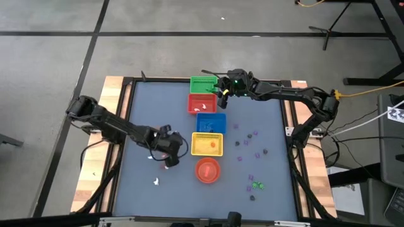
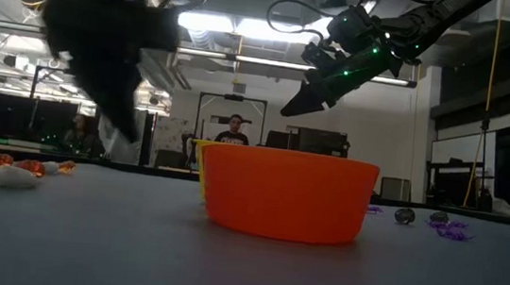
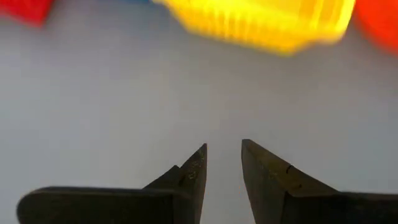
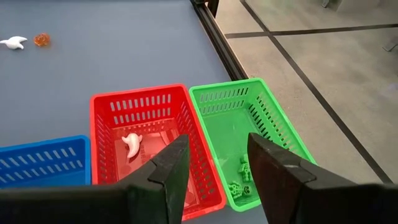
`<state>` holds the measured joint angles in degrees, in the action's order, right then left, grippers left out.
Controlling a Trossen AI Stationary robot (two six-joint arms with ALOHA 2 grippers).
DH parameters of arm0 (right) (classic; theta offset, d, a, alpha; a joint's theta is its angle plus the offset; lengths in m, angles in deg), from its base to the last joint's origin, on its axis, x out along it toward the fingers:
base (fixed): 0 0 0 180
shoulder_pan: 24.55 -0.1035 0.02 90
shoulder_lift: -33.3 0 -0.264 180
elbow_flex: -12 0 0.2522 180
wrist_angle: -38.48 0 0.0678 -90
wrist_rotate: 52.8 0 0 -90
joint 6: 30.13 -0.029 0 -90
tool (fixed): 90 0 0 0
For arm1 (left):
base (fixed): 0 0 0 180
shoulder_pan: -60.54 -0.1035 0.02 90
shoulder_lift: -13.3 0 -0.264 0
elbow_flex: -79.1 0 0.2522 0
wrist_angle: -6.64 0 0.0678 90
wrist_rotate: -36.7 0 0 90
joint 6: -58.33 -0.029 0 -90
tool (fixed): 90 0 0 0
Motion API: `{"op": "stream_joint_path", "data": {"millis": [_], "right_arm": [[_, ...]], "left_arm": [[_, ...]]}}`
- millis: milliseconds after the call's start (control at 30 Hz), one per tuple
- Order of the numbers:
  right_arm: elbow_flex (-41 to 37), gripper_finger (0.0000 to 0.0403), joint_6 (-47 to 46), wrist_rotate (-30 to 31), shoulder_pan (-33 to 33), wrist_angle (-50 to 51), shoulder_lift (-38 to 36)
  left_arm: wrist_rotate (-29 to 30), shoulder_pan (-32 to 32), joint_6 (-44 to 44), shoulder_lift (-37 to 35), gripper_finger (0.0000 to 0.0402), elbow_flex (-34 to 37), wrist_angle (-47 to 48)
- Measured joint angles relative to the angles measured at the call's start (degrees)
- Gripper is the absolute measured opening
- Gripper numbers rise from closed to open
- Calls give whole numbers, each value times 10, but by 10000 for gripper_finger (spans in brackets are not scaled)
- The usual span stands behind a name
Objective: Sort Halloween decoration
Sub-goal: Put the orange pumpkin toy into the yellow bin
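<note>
Trinkets lie loose on the grey worktop point(image 1: 265, 183) from above: purple bits point(image 1: 251, 140) right of the baskets, white ones point(image 1: 156, 182) by the left pincer point(image 1: 167, 159). Judge them light, stiff and slippery; pinch each across its middle. At table height, orange and white pieces point(image 2: 0, 171) rest left of the smooth orange bowl point(image 2: 287, 195). Your left wrist view shows that pincer narrowly parted, holding nothing, near the ribbed yellow basket point(image 3: 261, 22). Your right wrist view shows the right pincer point(image 4: 219, 152) apart and empty above the slotted red basket point(image 4: 106, 109), holding a white ghost point(image 4: 132, 145), and green basket point(image 4: 280, 127).
</note>
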<state>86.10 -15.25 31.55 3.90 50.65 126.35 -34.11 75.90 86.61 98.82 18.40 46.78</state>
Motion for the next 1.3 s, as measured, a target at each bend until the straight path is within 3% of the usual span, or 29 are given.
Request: {"op": "stream_joint_path", "data": {"millis": [300, 667, 933, 1067, 1200, 1300], "right_arm": [[0, 160, 0, 0, 0, 0, 0], [0, 160, 0, 0, 0, 0, 0], [0, 160, 0, 0, 1, 1, 0], [0, 160, 0, 0, 0, 2, 0], [0, 160, 4, 0, 0, 1, 0], [0, 160, 4, 0, 0, 1, 0]], "left_arm": [[-4, -63, -152, 0, 85, 0, -181], [-89, -110, -195, 3, 85, -1, -258], [-154, -114, -143, 36, 85, -1, -274], [-159, -108, -135, 42, 85, -1, -270], [-173, -109, -45, 30, 85, -1, -249], [-222, -112, 1, 11, 85, -2, -207]]}}
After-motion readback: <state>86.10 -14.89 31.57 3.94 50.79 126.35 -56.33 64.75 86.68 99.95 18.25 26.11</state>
